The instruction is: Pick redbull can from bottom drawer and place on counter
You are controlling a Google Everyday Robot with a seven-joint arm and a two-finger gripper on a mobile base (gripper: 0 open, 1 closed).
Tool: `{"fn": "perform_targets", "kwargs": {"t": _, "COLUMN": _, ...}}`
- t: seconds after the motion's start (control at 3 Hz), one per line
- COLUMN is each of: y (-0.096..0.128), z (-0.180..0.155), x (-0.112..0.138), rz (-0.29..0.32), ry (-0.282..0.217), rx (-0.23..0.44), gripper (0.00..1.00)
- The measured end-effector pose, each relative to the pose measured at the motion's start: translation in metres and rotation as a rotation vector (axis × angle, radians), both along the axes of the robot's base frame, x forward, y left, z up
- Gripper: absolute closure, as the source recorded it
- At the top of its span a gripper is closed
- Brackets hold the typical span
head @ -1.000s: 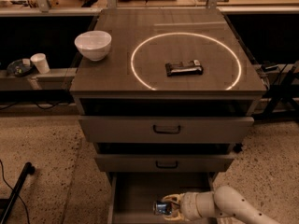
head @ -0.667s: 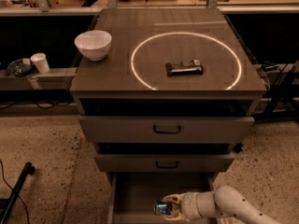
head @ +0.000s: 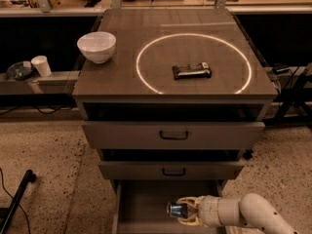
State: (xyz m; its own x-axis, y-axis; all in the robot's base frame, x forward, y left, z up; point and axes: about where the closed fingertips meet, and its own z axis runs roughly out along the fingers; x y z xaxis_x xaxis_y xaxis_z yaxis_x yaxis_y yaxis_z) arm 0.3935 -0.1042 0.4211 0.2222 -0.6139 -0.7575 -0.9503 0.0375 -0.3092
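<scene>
Now we are at the pick.
Inside the bottom drawer [head: 141,204], our gripper [head: 186,211] is clamped on the redbull can [head: 176,209]; next we must lift it clear and up onto the table [head: 122,82].

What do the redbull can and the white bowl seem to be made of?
The redbull can, held by the gripper in the bottom drawer, looks like metal: its end shines silver. The bowl on the counter looks glazed ceramic, maybe plastic: smooth, white, slightly glossy.
</scene>
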Motion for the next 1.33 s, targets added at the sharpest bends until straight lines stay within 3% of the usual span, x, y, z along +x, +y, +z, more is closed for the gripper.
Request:
{"fn": "perform_targets", "kwargs": {"t": 0.33, "y": -0.018, "z": 0.095, "x": 0.024, "rz": -0.001, "ry": -0.125, "rx": -0.021, "gripper": 1.0}}
{"fn": "perform_targets", "kwargs": {"t": 0.67, "y": -0.027, "z": 0.183, "x": 0.054, "rz": -0.01, "ry": -0.196, "rx": -0.097, "gripper": 1.0}}
{"fn": "perform_targets", "kwargs": {"t": 1.33, "y": -0.034, "z": 0.306, "x": 0.07, "rz": -0.05, "ry": -0.284, "rx": -0.224, "gripper": 1.0}}
